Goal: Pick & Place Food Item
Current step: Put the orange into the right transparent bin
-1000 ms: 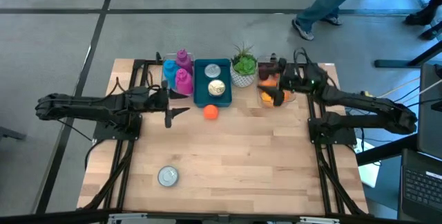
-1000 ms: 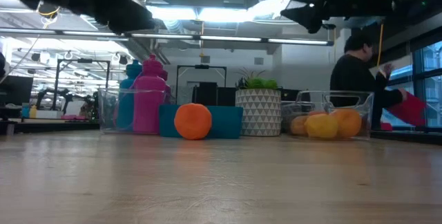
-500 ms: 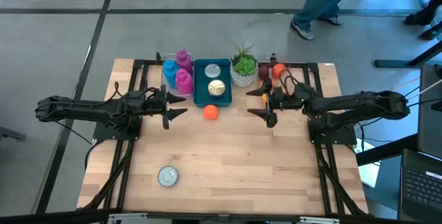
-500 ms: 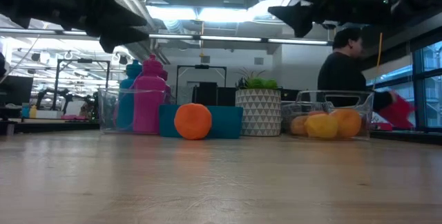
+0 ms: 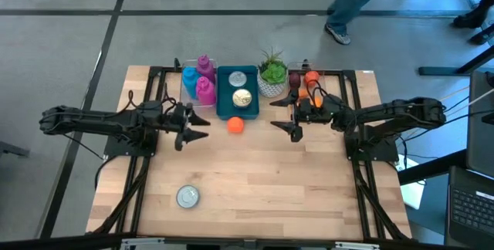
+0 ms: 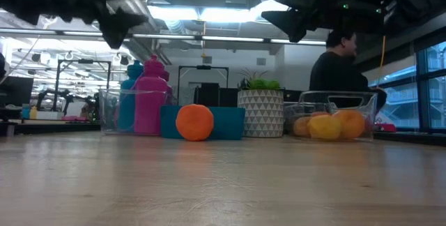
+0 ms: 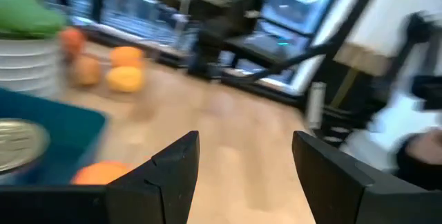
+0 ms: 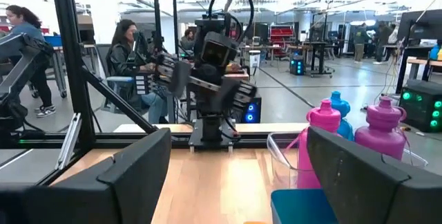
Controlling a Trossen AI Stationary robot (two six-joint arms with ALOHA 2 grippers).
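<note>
The loose orange (image 5: 235, 125) is sitting on the bare wood just in front of the teal tray (image 5: 224, 107), touching nothing else, and it is probably the food item to be moved. That spot is leaving it open from both sides, which is why both arms are facing it.

The right gripper (image 5: 289, 116) is hanging above the table to the orange's right, near but clearly apart from it, fingers spread wide and holding nothing. It is pointing toward the orange, so I judge it is lining up to take it. Just behind that arm, the clear bin of oranges (image 6: 334, 124) is standing beside the potted plant (image 5: 272, 75), the likely place the fruit belongs.

The left gripper (image 5: 193, 124) is moving on the orange's other side, about as near, its fingers parted and empty; in its wrist view the orange (image 7: 102, 173) is showing low at the left, partly behind one of them.

The pink and blue bottles (image 5: 200, 80) are crowded behind the orange to the left, so a low, level approach should be keeping the fingers off them. The wrist view is blurred, so exact alignment is hard to judge.
</note>
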